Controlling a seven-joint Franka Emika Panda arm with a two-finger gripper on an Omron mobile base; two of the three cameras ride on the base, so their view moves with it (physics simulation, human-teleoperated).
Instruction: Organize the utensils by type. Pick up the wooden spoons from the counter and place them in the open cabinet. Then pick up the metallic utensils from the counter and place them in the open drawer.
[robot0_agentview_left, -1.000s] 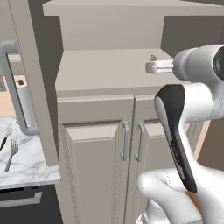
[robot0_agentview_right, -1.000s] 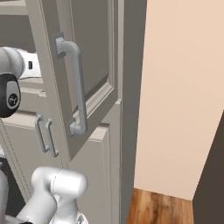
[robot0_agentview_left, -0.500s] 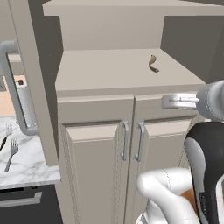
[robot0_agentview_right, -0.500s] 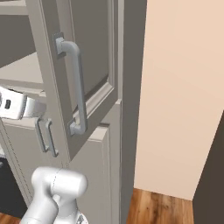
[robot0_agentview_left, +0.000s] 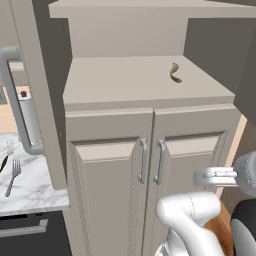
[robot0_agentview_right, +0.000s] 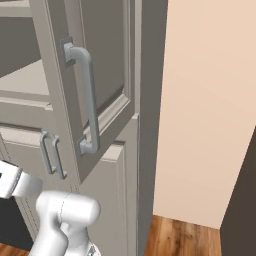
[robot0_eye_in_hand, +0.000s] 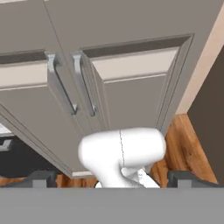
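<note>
Wooden spoon (robot0_agentview_left: 174, 73) lies on the open cabinet (robot0_agentview_left: 145, 87) shelf, fork (robot0_agentview_left: 13, 176) on the desk (robot0_agentview_left: 30, 190) at 9 o'clock, hand (robot0_eye_in_hand: 111, 178) open and empty, low by the doors; swinging back risks clipping an open door (robot0_agentview_left: 35, 95).

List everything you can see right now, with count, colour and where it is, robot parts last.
Wooden spoon: one, brown, on the open cabinet's shelf.
Cabinet: one, grey-beige, open shelf above two closed doors with silver handles.
Open cabinet doors: two, grey-beige with silver bar handles, one on each side.
Fork: one, silver, on the counter at far left.
Black-handled utensil: one, beside the fork, partly cut off.
Counter: one, white marble, lower left.
Floor: brown wood, lower right.
Gripper: one, dark fingertips, open, empty, low before the closed doors.
</note>
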